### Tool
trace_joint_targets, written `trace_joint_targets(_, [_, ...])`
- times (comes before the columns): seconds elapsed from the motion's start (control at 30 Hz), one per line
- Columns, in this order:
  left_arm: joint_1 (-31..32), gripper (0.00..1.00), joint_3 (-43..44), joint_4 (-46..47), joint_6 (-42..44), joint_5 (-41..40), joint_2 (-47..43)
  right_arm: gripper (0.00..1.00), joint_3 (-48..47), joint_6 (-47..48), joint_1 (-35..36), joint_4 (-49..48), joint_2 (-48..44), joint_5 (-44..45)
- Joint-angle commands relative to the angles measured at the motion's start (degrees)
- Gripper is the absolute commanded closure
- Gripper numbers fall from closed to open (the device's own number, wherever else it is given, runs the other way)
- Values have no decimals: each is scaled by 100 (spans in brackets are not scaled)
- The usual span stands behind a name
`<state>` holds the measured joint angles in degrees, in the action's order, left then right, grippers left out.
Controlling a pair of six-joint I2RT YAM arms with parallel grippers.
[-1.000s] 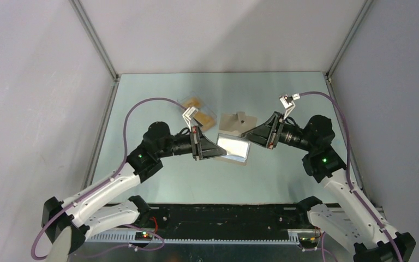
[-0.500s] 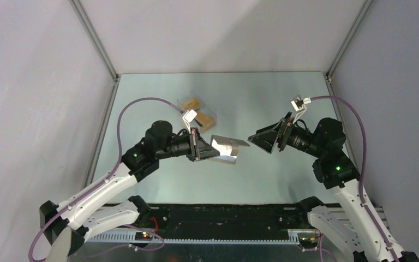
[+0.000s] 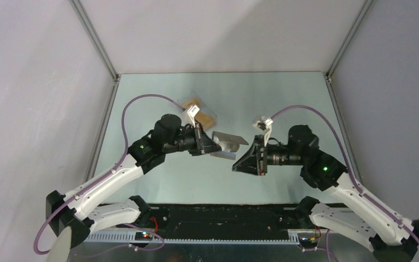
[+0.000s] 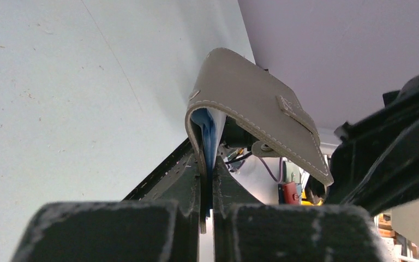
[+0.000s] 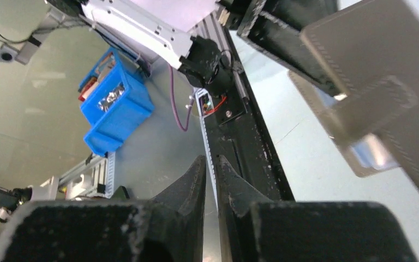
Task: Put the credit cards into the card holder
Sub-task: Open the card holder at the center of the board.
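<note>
Change noted: the card holder [image 3: 230, 143], gripped from both sides a second ago, has been let go by the right gripper [image 3: 238, 166], which has been swung low toward the near edge and now sits just beside it. The holder is held above the table [image 3: 283, 98], pinched by one flap in the left gripper [image 3: 211, 146].

The credit cards [image 3: 195, 102] lie in the clear box [image 3: 181, 100] behind the left wrist. None is judged loaded yet.

- **Left wrist view only:** blue lining, with the flap clamped between the fingers.
- **Right wrist view only:** right fingers almost pressed together, nothing between them.
</note>
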<state>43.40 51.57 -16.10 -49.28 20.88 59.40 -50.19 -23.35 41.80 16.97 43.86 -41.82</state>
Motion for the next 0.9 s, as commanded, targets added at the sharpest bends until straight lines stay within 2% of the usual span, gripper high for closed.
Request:
trace_joint_targets(0.0, [41,100,311,63,-108,8,8,83,-364,298,764,70,357,1736])
trace_joint_targets(0.1, [87,100,298,47,123,239,-67,79,-602,351,920,265,540,3018])
trace_joint_targets(0.17, [151,100,263,53,332,432,-146,73,-636,388,858,176,507,3448])
trace_joint_targets(0.2, [204,100,251,45,402,554,-182,61,-638,449,767,123,495,3516])
trace_joint_targets(0.23, [250,100,223,45,536,586,-253,52,-636,487,715,32,480,3515])
trace_joint_targets(0.27, [271,100,205,36,587,644,-297,36,-638,553,603,-37,482,3471])
trace_joint_targets(0.33, [316,100,169,28,719,769,-398,19,-639,560,419,-76,511,3250])
trace_joint_targets(0.4, [371,100,169,13,882,879,-493,14,-641,544,258,-42,586,2913])
trace_joint_targets(0.57, [550,100,236,17,1128,1028,-592,7,-495,399,-151,-90,673,2290])
trace_joint_targets(0.63, [620,100,253,16,1195,1106,-607,5,-353,291,-309,-408,609,1944])
trace_joint_targets(0.87, [894,100,405,23,1412,1238,-566,3,-82,-127,-770,-948,661,820])
